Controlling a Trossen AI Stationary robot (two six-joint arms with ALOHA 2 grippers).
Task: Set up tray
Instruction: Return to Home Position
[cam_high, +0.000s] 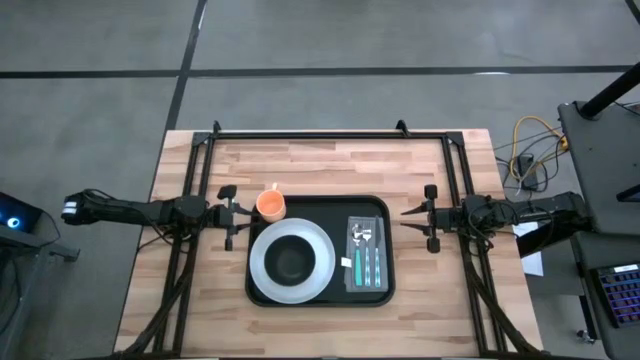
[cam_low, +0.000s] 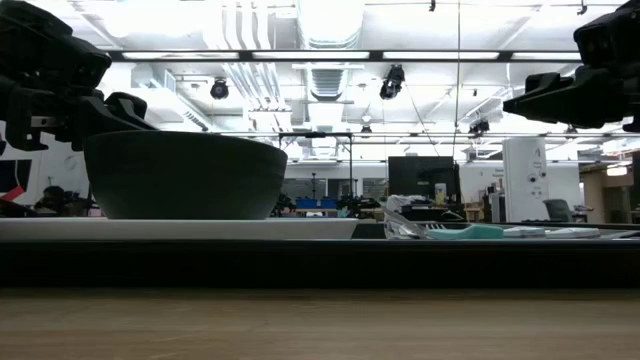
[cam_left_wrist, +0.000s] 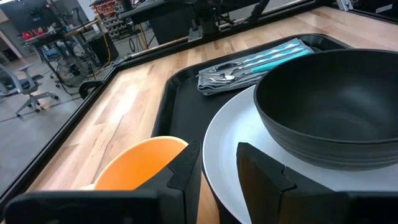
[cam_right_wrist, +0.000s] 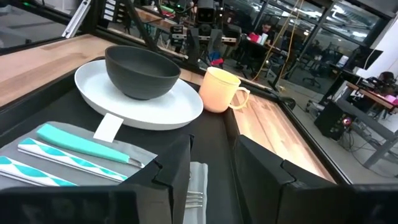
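Black tray (cam_high: 320, 208) at the middle of the wooden desk (cam_high: 200, 300); on it a white plate (cam_high: 262, 272) bearing a dark bowl (cam_high: 291, 260), an orange cup (cam_high: 270, 204) beside the plate, and a grey napkin (cam_high: 368, 286) with blue cutlery (cam_high: 366, 250). Left gripper (cam_high: 243, 210) off the tray's left edge, right gripper (cam_high: 405, 212) off its right edge; each has its fingers a narrow gap apart and holds nothing.
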